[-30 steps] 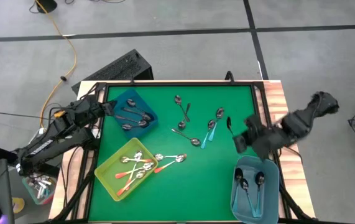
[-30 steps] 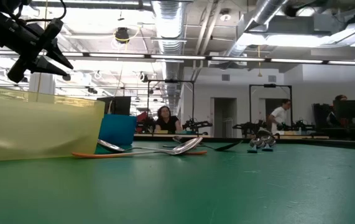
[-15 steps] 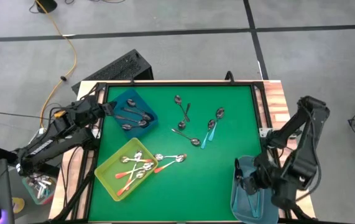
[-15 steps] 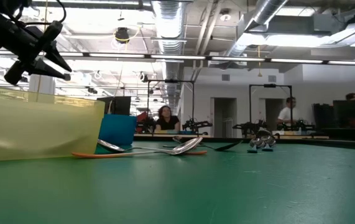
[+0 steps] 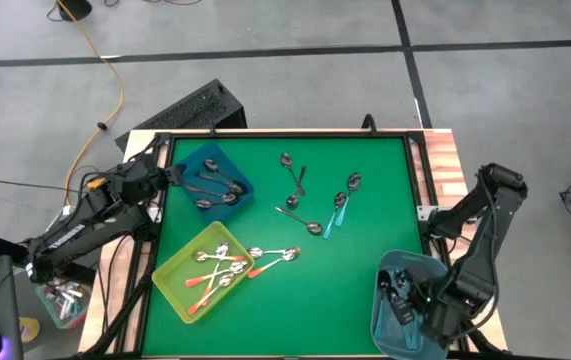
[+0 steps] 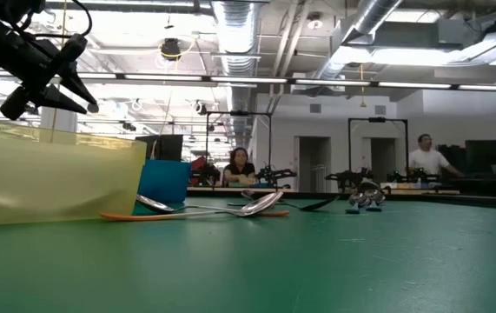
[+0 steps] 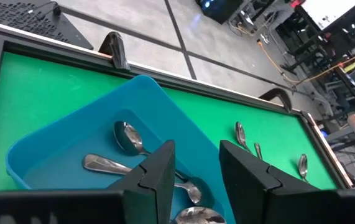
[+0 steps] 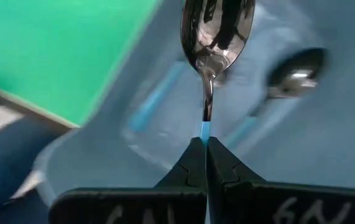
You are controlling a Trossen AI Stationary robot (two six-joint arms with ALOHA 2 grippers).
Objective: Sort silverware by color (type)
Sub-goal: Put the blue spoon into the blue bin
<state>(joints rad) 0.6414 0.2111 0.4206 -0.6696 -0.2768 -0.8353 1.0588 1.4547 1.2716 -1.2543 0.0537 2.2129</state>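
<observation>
My right gripper (image 8: 206,144) hangs over the light blue bin (image 5: 412,322) at the table's near right, shut on a teal-handled spoon (image 8: 216,37). Other teal-handled spoons (image 8: 292,76) lie in that bin. My left gripper (image 7: 196,174) stands open above the dark blue bin (image 5: 212,180) at the far left, where grey spoons (image 7: 127,138) lie. Loose on the green mat are grey spoons (image 5: 292,172), two teal-handled ones (image 5: 337,210) and orange-handled ones (image 5: 277,255). The yellow-green bin (image 5: 177,272) holds orange-handled spoons. My right gripper pinches the spoon's teal handle (image 8: 205,130) between its two fingers. The fingers point down from above and the spoon runs on in line with them. Its bowl (image 8: 217,28) hangs below the fingertips, clear of the bin's floor; the rest of the handle is hidden between the fingers.
A raised black frame (image 5: 285,134) runs around the green mat (image 5: 315,300). A black case (image 5: 190,108) stands beyond the far left corner. In the low view, people show in the room behind the table.
My right gripper has swung from the table's right middle toward the near edge and come down over the light blue bin, tipping until it points straight down. The teal-handled spoon has gone with it, still held.
</observation>
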